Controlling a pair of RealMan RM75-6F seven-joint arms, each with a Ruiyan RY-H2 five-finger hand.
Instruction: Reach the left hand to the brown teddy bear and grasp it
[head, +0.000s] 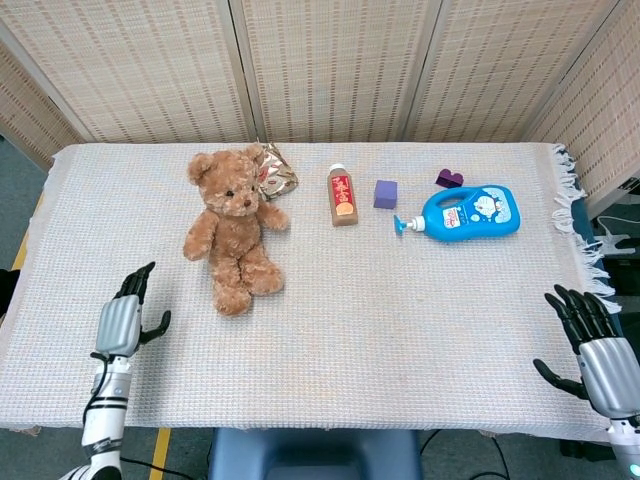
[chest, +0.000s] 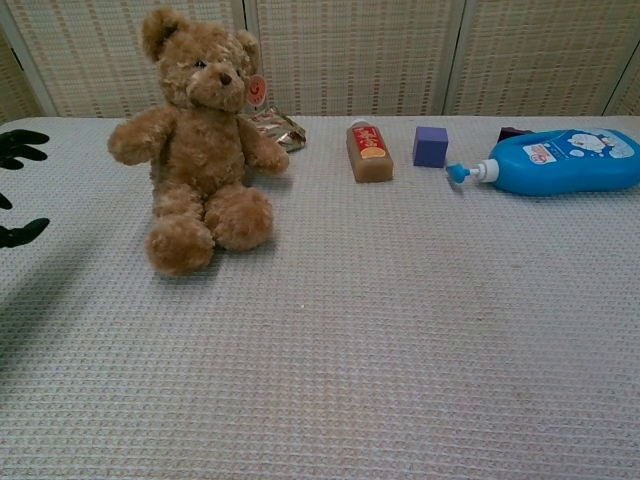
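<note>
Fingers of your left hand (head: 122, 317) are spread apart and hold nothing; thumb splayed to the side. The hand sits over the near-left part of the table (head: 400, 330), left of the brown teddy bear (head: 231, 227) and apart from it, no contact. In the chest view only black fingertips (chest: 18, 146) show at the left edge, level with the bear's torso.

Your right hand (head: 596, 345) hangs at the table's near-right corner, fingers likewise apart, nothing in them.

Bear position: far-left area of the table, head toward the back screen, legs toward you. The chest view shows it sitting upright (chest: 198, 138), arms out to the sides. Crumpled foil packet (head: 272, 174) lies right behind it, touching or nearly touching its head and shoulder; cannot tell which.

Other items, right of the bear along the far half: brown bottle (head: 343, 196) lying down, small purple cube (head: 385, 194), blue pump bottle (head: 467, 213) on its side with nozzle pointing left, dark purple block (head: 449, 178) just behind it.
</note>
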